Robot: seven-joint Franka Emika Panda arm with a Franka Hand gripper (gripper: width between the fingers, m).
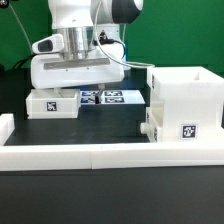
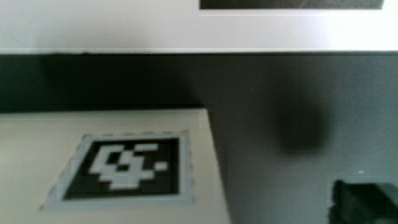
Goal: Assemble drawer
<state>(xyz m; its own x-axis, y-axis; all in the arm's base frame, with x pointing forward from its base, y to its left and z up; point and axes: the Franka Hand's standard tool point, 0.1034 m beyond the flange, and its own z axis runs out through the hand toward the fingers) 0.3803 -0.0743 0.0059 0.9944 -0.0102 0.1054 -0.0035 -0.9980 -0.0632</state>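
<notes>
The arm is held upright over the back of the table, its gripper (image 1: 76,62) pointed straight down onto a small open-top box (image 1: 70,70); whether the fingers are clenched on the box wall or released cannot be told. The tagged small box (image 1: 52,104) lies just below and ahead of the pincer; its tag (image 2: 125,167) fills the wrist view. The tall housing (image 1: 186,100) stands well apart, against the border blocks (image 1: 90,155), probably braced there for insertion.
</notes>
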